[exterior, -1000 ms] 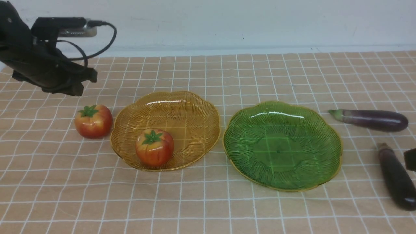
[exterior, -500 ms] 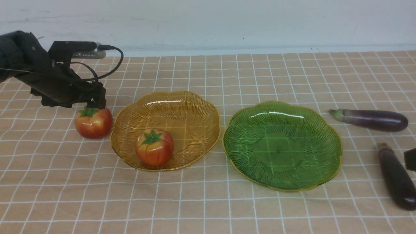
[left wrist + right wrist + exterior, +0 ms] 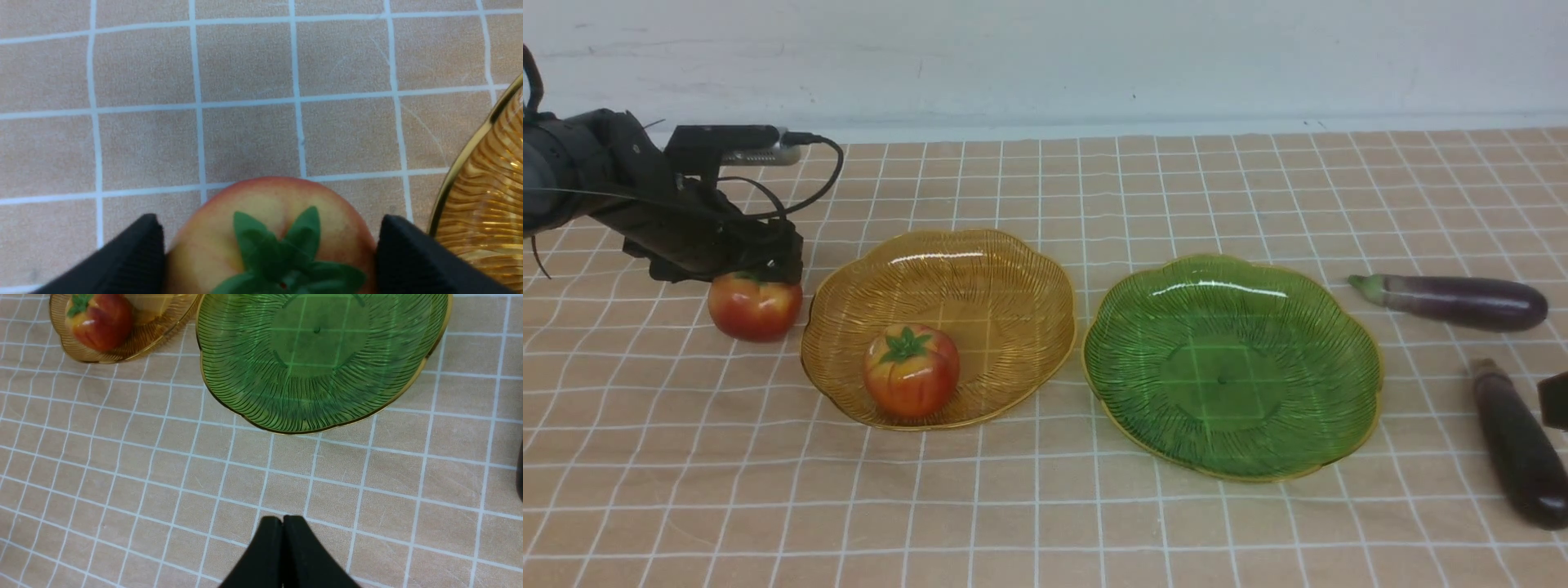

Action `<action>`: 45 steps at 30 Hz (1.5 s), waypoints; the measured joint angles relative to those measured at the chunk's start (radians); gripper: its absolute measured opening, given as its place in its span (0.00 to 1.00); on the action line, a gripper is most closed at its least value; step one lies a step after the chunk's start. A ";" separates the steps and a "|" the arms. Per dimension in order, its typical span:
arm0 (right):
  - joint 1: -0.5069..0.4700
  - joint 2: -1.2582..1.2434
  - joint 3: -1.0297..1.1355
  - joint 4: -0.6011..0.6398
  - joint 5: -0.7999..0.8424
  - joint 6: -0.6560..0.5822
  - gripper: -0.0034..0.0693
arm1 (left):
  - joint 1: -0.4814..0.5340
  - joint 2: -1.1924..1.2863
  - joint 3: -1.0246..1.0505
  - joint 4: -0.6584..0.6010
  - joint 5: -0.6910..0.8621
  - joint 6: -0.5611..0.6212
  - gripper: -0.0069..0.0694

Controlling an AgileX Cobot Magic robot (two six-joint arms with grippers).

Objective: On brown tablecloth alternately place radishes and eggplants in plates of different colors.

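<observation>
One radish (image 3: 754, 307) sits on the brown tablecloth (image 3: 1045, 523) just left of the amber plate (image 3: 1021, 278). My left gripper (image 3: 758, 273) is lowered over it, jaws wide apart, one finger on each side, close against it. In the left wrist view the radish (image 3: 265, 212) fills the gap between the fingers (image 3: 135, 253). A second radish (image 3: 911, 371) lies in the amber plate. The green plate (image 3: 1339, 327) holds nothing. Two eggplants (image 3: 1454, 302) (image 3: 1515, 445) lie on the cloth at the right. My right gripper (image 3: 282, 522) is shut and empty, near the right edge (image 3: 1553, 400).
The amber plate's rim (image 3: 461, 171) is right beside one left finger. The green plate (image 3: 253, 396) lies ahead of the right gripper. A white wall runs along the back of the table.
My left gripper has come down and to the right, from above the cloth onto the radish left of the amber plate. The radish has shifted slightly. The right arm has not moved.
</observation>
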 joint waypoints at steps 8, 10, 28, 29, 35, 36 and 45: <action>0.000 0.000 0.000 0.000 0.000 0.000 0.03 | 0.000 -0.015 0.000 0.002 0.039 0.000 0.64; 0.000 0.000 0.000 0.000 0.000 0.000 0.03 | 0.000 -0.036 0.005 0.007 0.066 0.000 0.64; 0.000 0.000 0.000 0.007 0.000 0.001 0.03 | -0.184 -0.189 0.007 -0.432 0.152 0.318 0.64; 0.000 0.000 0.000 0.007 0.000 0.001 0.03 | -0.210 -0.162 0.007 -0.432 0.107 0.334 0.64; 0.000 0.000 0.000 0.002 0.000 0.007 0.03 | -0.236 -0.066 0.007 -0.419 -0.009 0.344 0.81; 0.000 0.000 0.000 -0.009 0.000 0.024 0.03 | -0.236 -0.063 0.007 -0.415 -0.011 0.344 0.88; 0.000 0.025 -0.002 -0.384 0.000 0.253 0.03 | -0.236 -0.177 0.007 -0.410 0.044 0.317 0.88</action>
